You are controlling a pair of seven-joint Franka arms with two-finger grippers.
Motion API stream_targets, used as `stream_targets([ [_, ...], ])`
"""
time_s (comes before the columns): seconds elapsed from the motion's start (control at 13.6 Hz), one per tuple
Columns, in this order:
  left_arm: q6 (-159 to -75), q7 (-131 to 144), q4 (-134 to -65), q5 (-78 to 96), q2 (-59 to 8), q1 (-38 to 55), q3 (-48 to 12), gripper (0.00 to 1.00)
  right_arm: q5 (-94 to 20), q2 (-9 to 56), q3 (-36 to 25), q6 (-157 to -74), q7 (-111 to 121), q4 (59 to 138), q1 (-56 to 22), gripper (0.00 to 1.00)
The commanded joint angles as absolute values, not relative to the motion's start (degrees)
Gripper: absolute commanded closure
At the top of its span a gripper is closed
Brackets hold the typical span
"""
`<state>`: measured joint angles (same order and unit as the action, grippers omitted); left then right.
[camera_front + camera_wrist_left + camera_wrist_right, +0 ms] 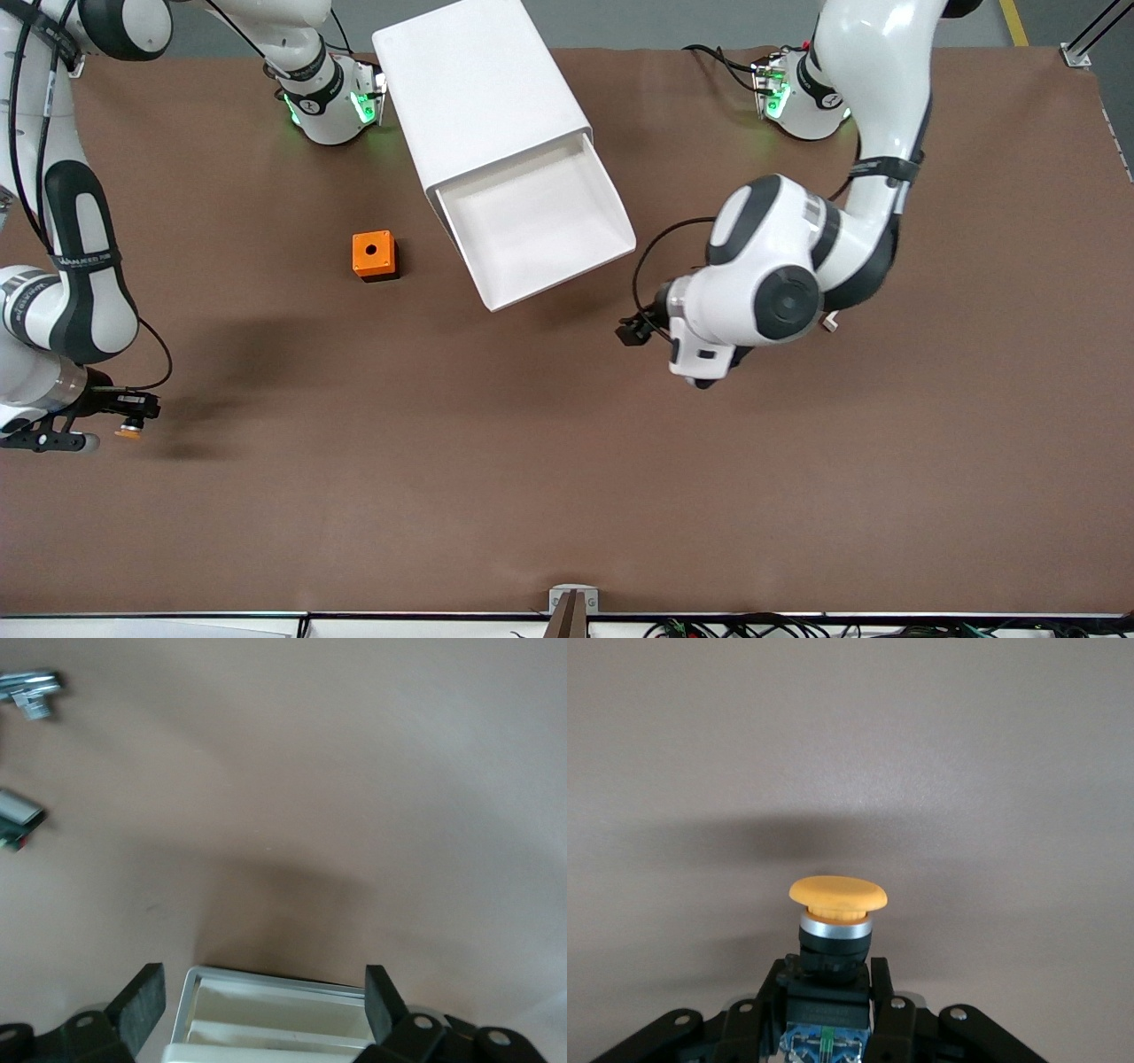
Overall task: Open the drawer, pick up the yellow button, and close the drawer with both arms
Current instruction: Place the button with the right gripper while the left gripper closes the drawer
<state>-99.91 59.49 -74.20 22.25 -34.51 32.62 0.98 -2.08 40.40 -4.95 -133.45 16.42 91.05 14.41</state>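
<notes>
The white cabinet (478,89) stands at the table's back middle with its drawer (567,273) pulled open; the drawer's inside shows only white. My right gripper (124,415) is over the table near the right arm's end, shut on the button (130,431). In the right wrist view the button's orange cap (837,893) sticks out past the right gripper (824,1005), with the black body and blue end between the fingers. My left gripper (636,330) is open just off the drawer's front, toward the left arm's end. The left wrist view shows the left gripper (263,1003) open with the drawer's rim (275,979) between its fingers (142,1003).
An orange cube with a round hole (373,255) sits on the brown table beside the drawer, toward the right arm's end. A small bracket (573,602) sits at the table's near edge. Small metal parts (31,689) show in the left wrist view.
</notes>
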Motion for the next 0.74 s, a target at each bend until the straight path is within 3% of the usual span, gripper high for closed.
stream_targets([
  [0.0, -103.43, 55.46, -75.23, 20.65, -34.19, 35.84, 0.88, 0.01, -2.46, 42.45, -3.08, -133.51, 17.93, 89.39, 15.73, 1.0],
  [0.22, -108.61, 57.47, -77.59, 20.74, -34.72, 40.77, 0.88, 0.01, -4.74, 43.41, -2.99, -133.59, 19.68, 89.03, 15.47, 1.0],
  [0.52, -109.25, 58.96, -79.44, 20.65, -34.11, 44.28, 1.05, 0.01, -6.06, 44.82, -2.46, -134.73, 20.74, 88.59, 15.29, 0.98],
  [0.59, -109.25, 60.11, -79.8, 20.65, -33.93, 45.34, 1.05, 0.01, -6.06, 45.09, -2.29, -134.91, 20.66, 88.59, 15.21, 0.84],
  [0.66, -109.25, 61.34, -79.72, 20.57, -33.84, 45.53, 0.97, 0.01, -6.06, 45.17, -2.2, -134.83, 20.57, 88.51, 15.21, 0.3],
])
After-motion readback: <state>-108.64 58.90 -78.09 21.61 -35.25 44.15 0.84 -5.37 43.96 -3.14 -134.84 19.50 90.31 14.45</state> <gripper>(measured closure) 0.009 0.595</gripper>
